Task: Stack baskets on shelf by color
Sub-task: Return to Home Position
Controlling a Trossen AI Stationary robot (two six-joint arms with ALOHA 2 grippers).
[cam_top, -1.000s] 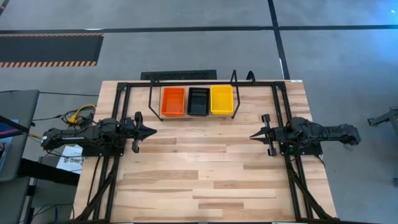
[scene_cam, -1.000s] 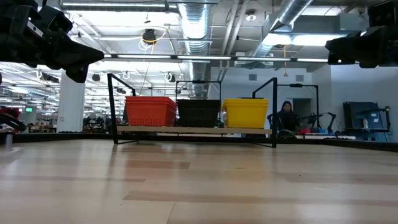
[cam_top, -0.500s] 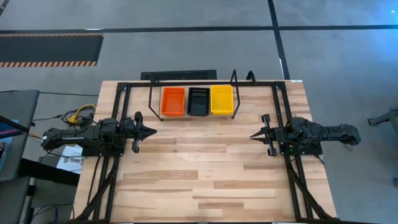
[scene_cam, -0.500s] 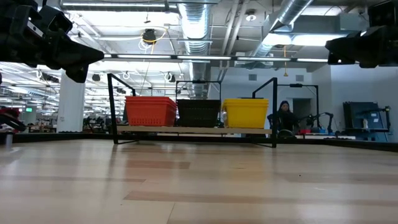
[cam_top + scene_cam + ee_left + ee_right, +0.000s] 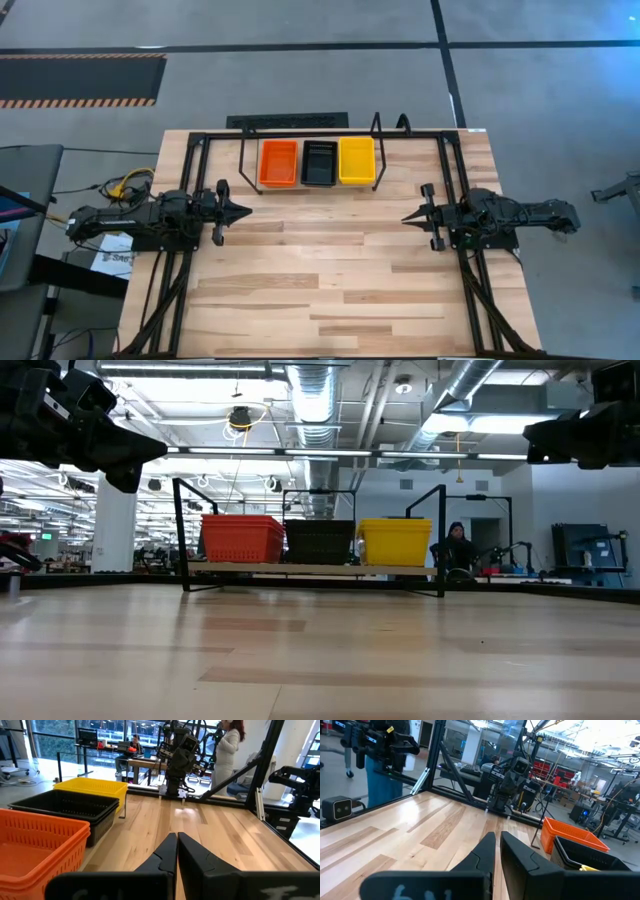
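Well, your left gripper point(image 5: 243, 212) hangs closed and right gripper point(image 5: 408, 218) slightly open, both holding nothing, tips facing, parked clear because sorting looks finished. Beyond and between them the shelf point(image 5: 181, 535) holds orange baskets point(image 5: 279, 163), black baskets point(image 5: 319, 163), yellow baskets point(image 5: 356, 160) side by side.

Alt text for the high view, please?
On the low black metal-tube shelf stand an orange mesh plastic basket stack, a black stack and a yellow stack, side by side. The left gripper hangs shut and the right gripper slightly open, facing each other over the wooden table.
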